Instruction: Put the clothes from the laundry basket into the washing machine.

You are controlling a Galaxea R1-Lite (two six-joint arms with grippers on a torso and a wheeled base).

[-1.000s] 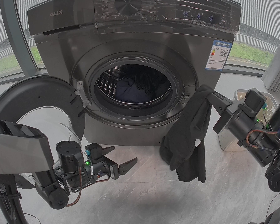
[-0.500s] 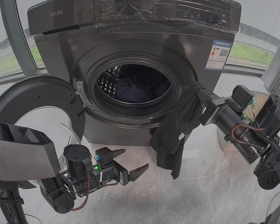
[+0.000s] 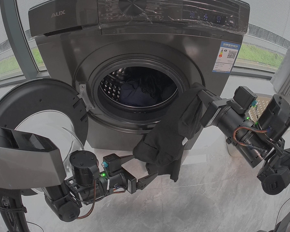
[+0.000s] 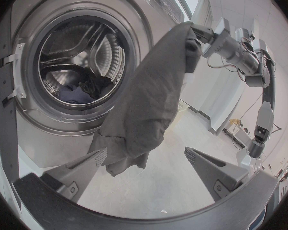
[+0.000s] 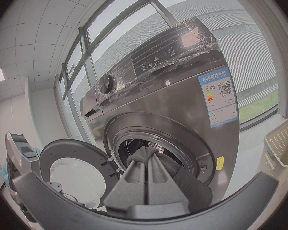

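A dark grey garment (image 3: 170,136) hangs from my right gripper (image 3: 198,91), which is shut on its top edge just right of the washing machine's (image 3: 135,42) open drum mouth (image 3: 138,86). The cloth drapes down to the left in front of the machine's lower front. My left gripper (image 3: 145,165) is open low near the floor, with its fingers either side of the garment's hanging end (image 4: 147,103). Dark clothes (image 3: 135,94) lie inside the drum. The laundry basket (image 3: 264,105), pale and perforated, stands on the floor to the right, mostly hidden behind my right arm.
The round machine door (image 3: 38,107) stands swung open to the left, close beside my left arm. In the right wrist view the basket rim (image 5: 283,141) is right of the machine. Light tiled floor (image 3: 199,203) lies in front.
My right gripper has carried the garment left, toward the drum mouth. My left gripper has moved right, from beside the door to under the garment's hanging end.
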